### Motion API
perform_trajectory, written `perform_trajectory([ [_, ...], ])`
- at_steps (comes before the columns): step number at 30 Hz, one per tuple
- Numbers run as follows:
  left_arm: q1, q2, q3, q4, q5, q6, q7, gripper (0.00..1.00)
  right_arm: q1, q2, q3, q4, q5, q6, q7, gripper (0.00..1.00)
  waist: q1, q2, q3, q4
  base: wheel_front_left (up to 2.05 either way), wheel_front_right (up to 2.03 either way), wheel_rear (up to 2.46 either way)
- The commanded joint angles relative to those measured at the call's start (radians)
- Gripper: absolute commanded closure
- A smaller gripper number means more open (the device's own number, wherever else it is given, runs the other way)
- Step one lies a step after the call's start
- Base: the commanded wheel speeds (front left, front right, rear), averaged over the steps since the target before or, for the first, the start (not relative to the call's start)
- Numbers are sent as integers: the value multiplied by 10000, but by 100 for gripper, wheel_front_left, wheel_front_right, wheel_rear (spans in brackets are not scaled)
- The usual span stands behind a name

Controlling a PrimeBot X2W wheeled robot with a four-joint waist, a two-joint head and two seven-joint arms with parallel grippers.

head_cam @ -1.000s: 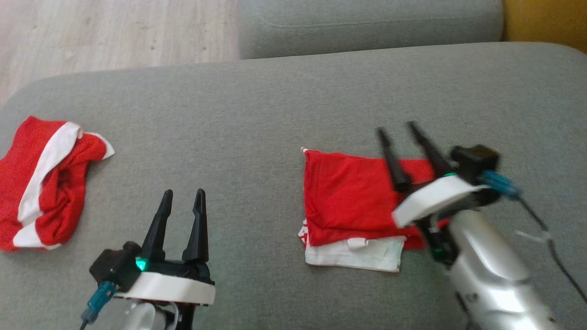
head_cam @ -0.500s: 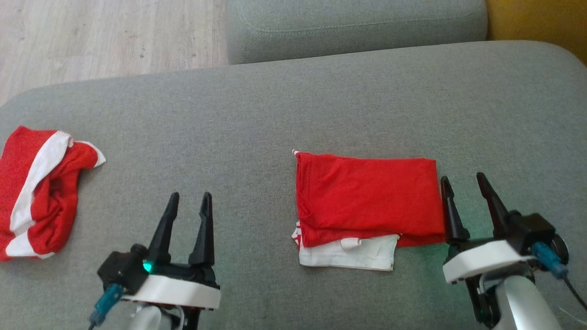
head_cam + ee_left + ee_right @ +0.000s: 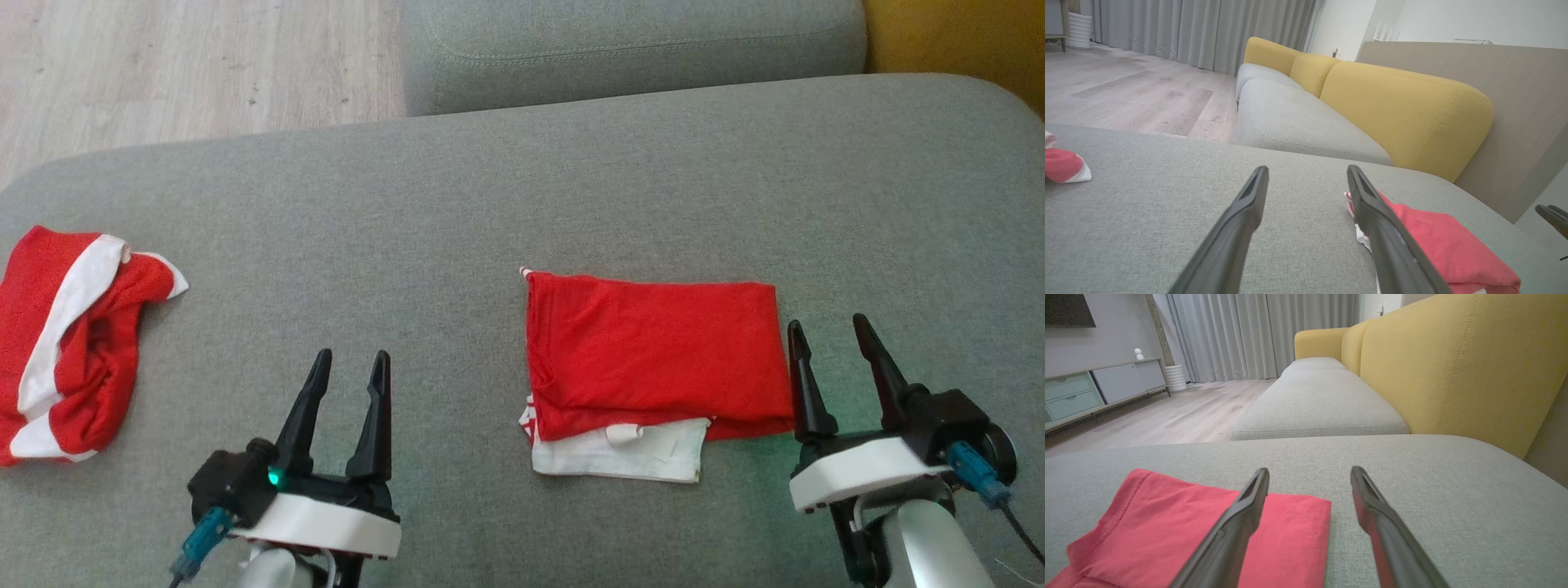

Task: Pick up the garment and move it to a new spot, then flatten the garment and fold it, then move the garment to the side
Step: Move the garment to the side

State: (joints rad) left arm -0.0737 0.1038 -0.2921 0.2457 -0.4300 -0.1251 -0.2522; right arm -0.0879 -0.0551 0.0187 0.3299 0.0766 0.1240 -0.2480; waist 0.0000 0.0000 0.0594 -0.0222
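On the grey cushion [image 3: 490,204], folded red garment [image 3: 653,351], right gripper [image 3: 825,321] spread empty beside it, left gripper [image 3: 353,354] spread, empty

Each gripper is built from two long, black, tapering fingers [image 3: 304,408] set on a black block, under which a curved white band [image 3: 326,527] is fitted. On the left gripper [image 3: 353,354] a small green light [image 3: 275,475] is seen, and a teal plug [image 3: 200,531] is attached at its left side. A similar plug and a dark cable are carried by the right gripper [image 3: 826,321], which is mounted on a silvery forearm [image 3: 931,543].
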Motion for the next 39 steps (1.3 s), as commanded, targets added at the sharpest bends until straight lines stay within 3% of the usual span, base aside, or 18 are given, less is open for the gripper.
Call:
perform_trajectory([
  [1,-253,41,342,-317,74,-56,-95,0,-94,26,181,-304,-138,67,-137,0,0,0,1,0,0,0,0],
  [10,-262,-33,440,-388,98,-56,-95,0,-194,44,-134,-178,-414,67,-137,0,0,0,195,16,0,0,0],
  [19,-579,-79,176,-334,46,-56,-95,0,-726,47,-735,984,-549,67,626,0,0,0,708,258,0,0,0],
  [29,-853,-44,45,-216,-27,-56,-95,0,-1487,48,-417,2350,295,67,1350,0,0,0,1144,578,0,0,0],
  [32,-910,-46,17,-190,-41,-56,-95,0,-1581,48,-44,2820,1347,67,1739,0,0,0,1175,637,0,0,0],
  [35,-927,-47,33,-180,-43,-56,-95,0,-1645,48,197,3031,1514,67,1941,0,0,0,1188,635,0,0,0],
  [36,-928,-49,44,-176,-43,-56,-95,0,-1681,48,265,3104,1548,67,1983,13,0,0,1185,628,0,0,0],
  [38,-920,-55,61,-168,-41,-56,-95,0,-1763,48,354,3193,1536,67,1961,100,0,0,1171,590,0,0,0],
  [39,-915,-60,62,-166,-39,-56,-95,0,-1813,48,398,3222,1435,67,1938,100,0,0,1160,553,0,0,0],
])
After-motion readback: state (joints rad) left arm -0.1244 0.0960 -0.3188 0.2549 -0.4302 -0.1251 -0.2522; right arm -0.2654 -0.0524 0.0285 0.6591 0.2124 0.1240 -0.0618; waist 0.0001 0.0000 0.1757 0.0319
